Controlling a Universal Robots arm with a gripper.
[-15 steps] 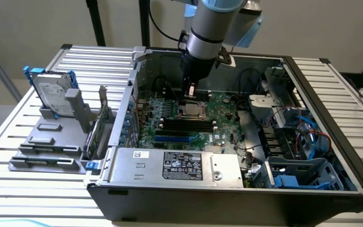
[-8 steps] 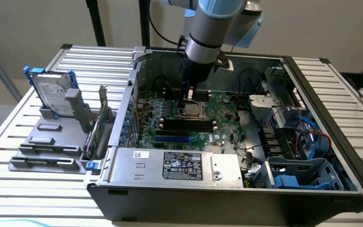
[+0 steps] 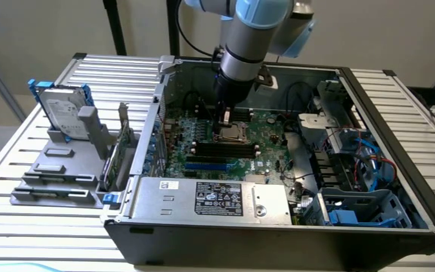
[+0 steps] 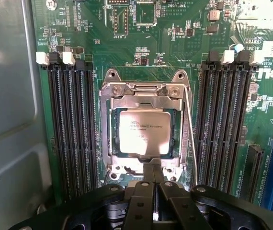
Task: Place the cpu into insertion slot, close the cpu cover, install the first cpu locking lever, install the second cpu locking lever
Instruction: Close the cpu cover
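Exterior view: arm reaches straight down into the open computer case (image 3: 365,85), gripper (image 3: 224,126) right over the insertion slot (image 3: 233,132) on the green board (image 3: 267,144), vertical approach probably so it clears the case walls and cables; a hard drive (image 3: 60,109) and a bracket sit parked out on the slatted table (image 3: 111,71) at the exterior view's left, out of the work zone, and the power supply (image 3: 217,198) is at the near edge of the case; from here I cannot tell the finger state or whether the socket is loaded. Wrist view: the cpu (image 4: 143,132) lies flat and square inside the slot, print readable, the cpu cover (image 4: 145,97) looks folded down around it with the chip showing through its window, so placing seems done and the cover looks closed; the fingertips (image 4: 148,175) are pressed together, pinching nothing, tips at the cover's near-edge tab, touching or just beside it, likely kept together to act as one narrow pusher; a thin wire locking lever (image 4: 191,139) runs along one side of the socket between it and the memory slots (image 4: 222,124), latched or not I cannot tell; this view gives the chip seating and the finger state, the exterior one gives the arm pose and the case layout
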